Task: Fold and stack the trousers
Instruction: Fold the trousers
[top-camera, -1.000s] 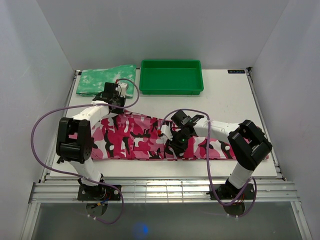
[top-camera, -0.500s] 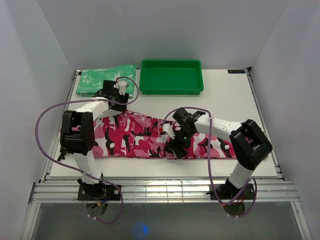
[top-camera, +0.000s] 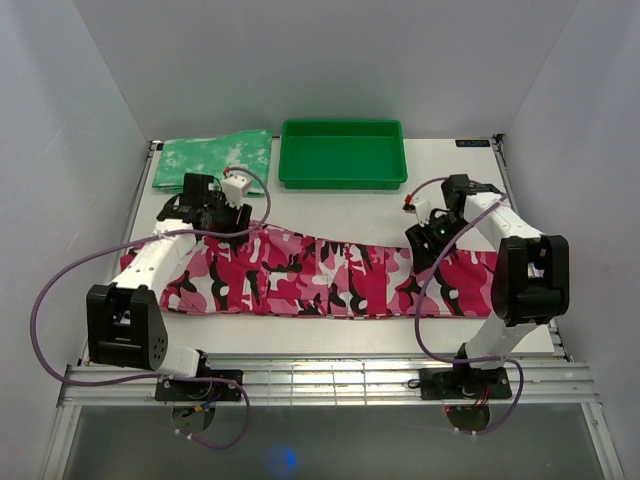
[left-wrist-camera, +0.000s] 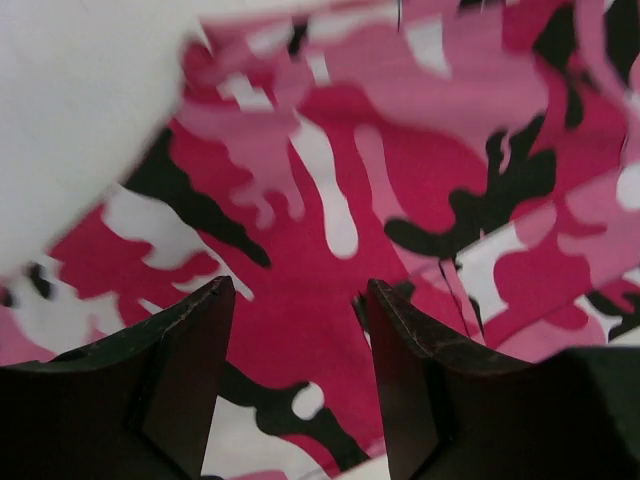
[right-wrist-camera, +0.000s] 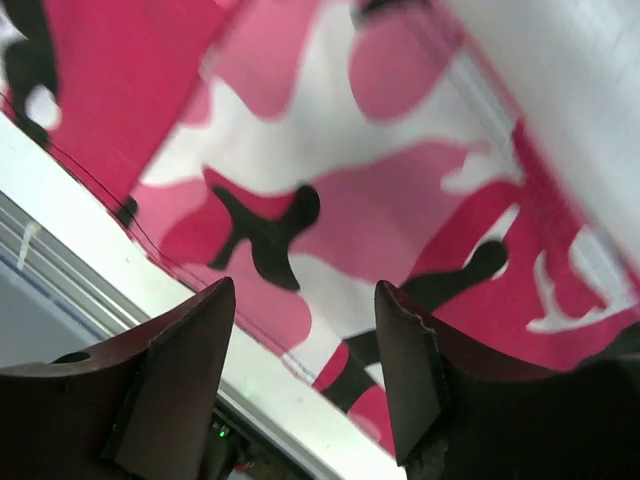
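One long pair of trousers (top-camera: 320, 280), pink, white and black camo, laid out flat and lengthwise across the near half of the table (top-camera: 340, 208), left to right in front of both arms. Can't tell whether already halved leg over leg. No short fold yet, so probably early days on the task.

Looks like thin, floppy cloth: light, zero stiffness, bound to sag and drag once lifted by a corner. Nothing fragile, not slippery either, more likely to bunch up or cling to the table. Best bet for a hold, at a guess: pinch a thin edge or corner at each end and lift both together to keep the fold square. Can't make out waistband from hems here. Grabbing mid-panel would probably just scoop up a wrinkle.

Left pincer (left-wrist-camera: 298, 295) spread apart, nothing between the fingers, hanging just over the cloth near its far-left edge. Right pincer (right-wrist-camera: 303, 295) same deal: spread, empty, over the right-hand end.

Top view good for the whole layout: full length of the trousers, green tray (top-camera: 343, 184) at the back, mottled green-and-white folded cloth (top-camera: 210, 158) in the back-left corner. Wrist views useless for that, but handy for the open gap in each pincer and the print up close, plus bare table past the cloth on the left one and an edge of the table on the right one.
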